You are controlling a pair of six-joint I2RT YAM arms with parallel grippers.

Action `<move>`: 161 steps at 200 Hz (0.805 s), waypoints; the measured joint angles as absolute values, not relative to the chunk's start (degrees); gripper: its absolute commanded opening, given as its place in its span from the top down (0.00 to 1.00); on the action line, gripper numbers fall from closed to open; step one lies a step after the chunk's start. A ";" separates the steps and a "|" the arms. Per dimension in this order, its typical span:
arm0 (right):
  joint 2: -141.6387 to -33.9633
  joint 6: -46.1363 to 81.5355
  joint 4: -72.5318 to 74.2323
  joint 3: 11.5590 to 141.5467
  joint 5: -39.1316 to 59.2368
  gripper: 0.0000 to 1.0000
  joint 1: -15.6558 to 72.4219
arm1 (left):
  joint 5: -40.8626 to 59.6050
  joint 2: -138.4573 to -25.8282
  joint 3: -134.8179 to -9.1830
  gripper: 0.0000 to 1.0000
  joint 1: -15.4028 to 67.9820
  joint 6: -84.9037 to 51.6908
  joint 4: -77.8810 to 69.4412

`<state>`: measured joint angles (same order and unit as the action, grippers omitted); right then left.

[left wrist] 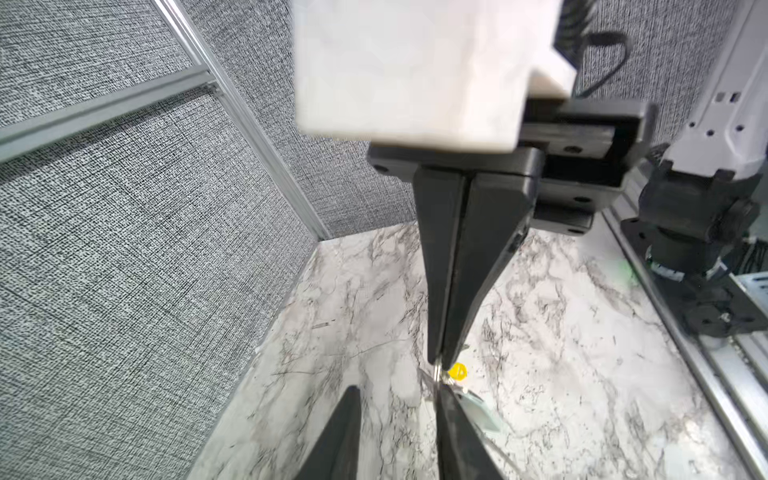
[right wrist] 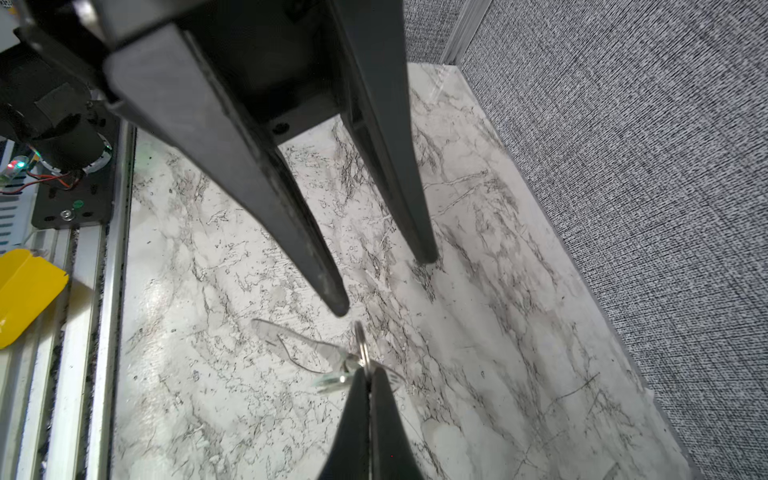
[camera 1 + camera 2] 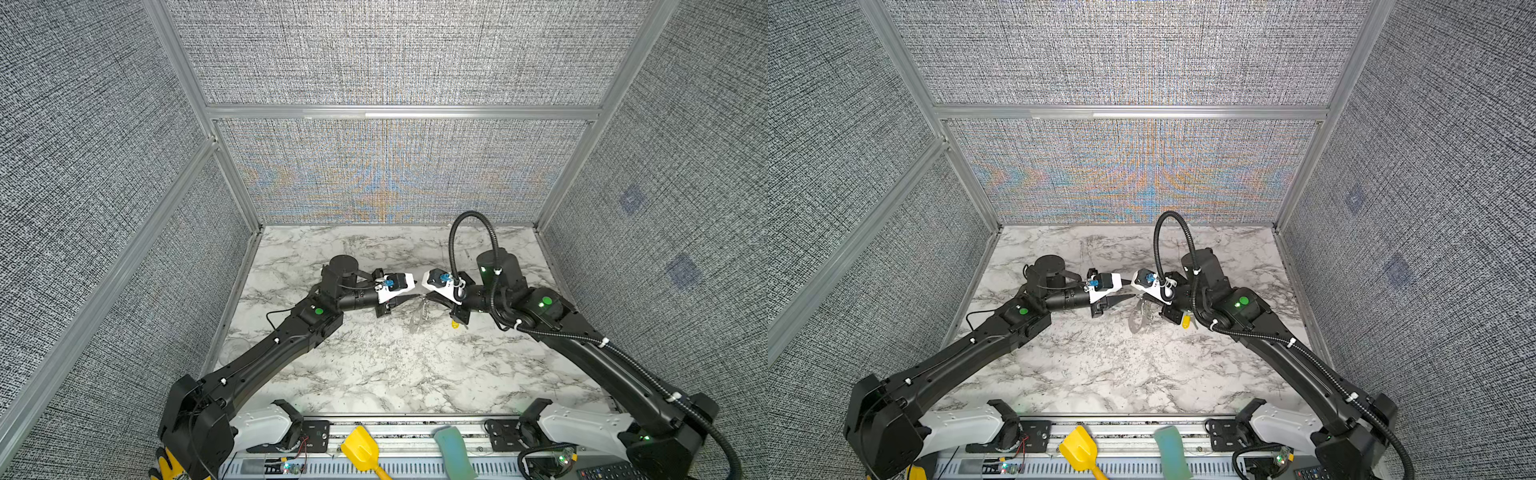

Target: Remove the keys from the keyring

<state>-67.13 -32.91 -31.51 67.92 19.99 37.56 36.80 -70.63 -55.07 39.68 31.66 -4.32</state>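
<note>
Yellow plastic flags the keys (image 1: pixel 458 371), their dark metal too blurred to make out beside the right pincer (image 2: pixel 368 372). That pincer's clenched on the keyring's (image 2: pixel 299 340) wire loop, above the worktop's (image 3: pixel 374 374) middle; left pincer (image 2: pixel 384 282) gapes empty, tips just beside the loop. Bare marble runs to the front edge.

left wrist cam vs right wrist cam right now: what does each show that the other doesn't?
Left wrist only: the yellow key tag beside the right gripper tips, and the right arm's base.
Right wrist only: the yellow scoop, and the keyring plate in clear outline.
Both: right gripper shut on the metal ring, left gripper open and facing it, marble table.
</note>
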 measured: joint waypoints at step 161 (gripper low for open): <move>-72.31 -32.93 -39.99 73.82 20.03 1.00 37.54 | 26.74 -75.83 -61.87 0.87 45.60 46.24 9.74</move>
<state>-72.31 -32.93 -39.99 73.82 20.03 37.54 26.74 -75.83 -61.87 45.60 46.24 9.74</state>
